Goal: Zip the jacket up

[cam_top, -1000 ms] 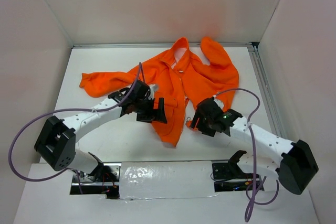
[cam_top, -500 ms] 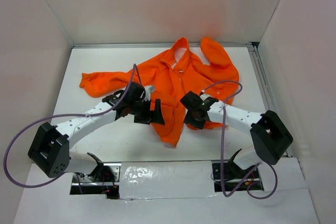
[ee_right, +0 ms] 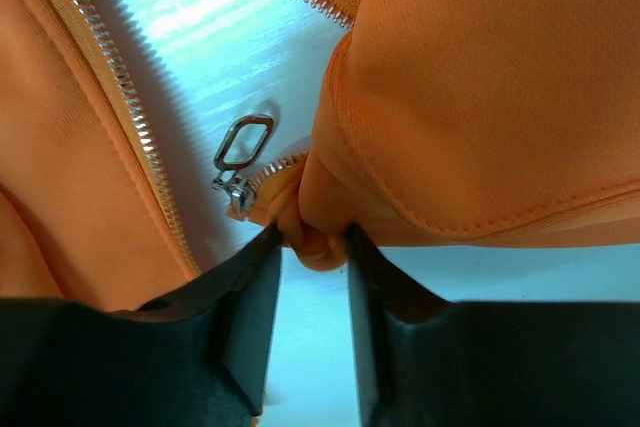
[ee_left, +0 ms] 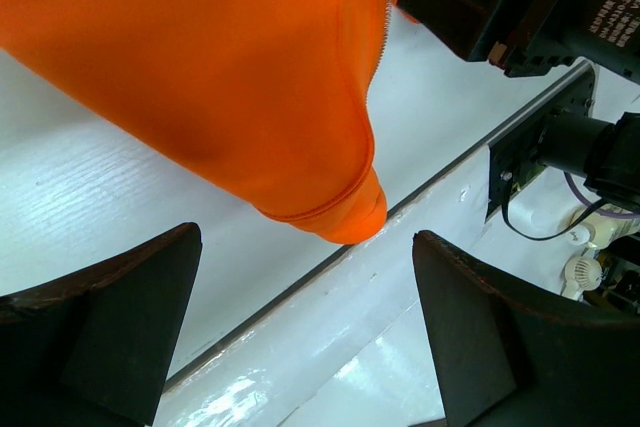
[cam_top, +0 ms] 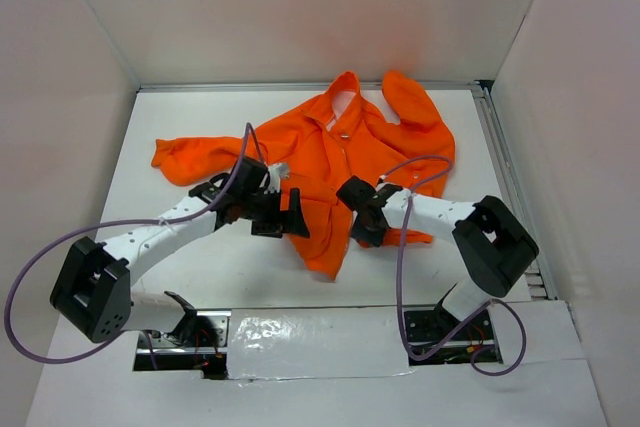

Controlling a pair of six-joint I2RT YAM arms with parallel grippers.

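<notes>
The soft, limp jacket (cam_top: 340, 147) likely handles best at its hem by the zipper pull (ee_right: 243, 142), where the right gripper (ee_right: 312, 247) pinches it; the left gripper (ee_left: 305, 239) gapes wide.

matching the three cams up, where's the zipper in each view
top external: zipper down the jacket's open front, centre.
left wrist: its teeth at the top edge, right of centre.
right wrist: teeth upper left, slider and pull left of centre.
shared landmark: the orange jacket fabric.
</notes>
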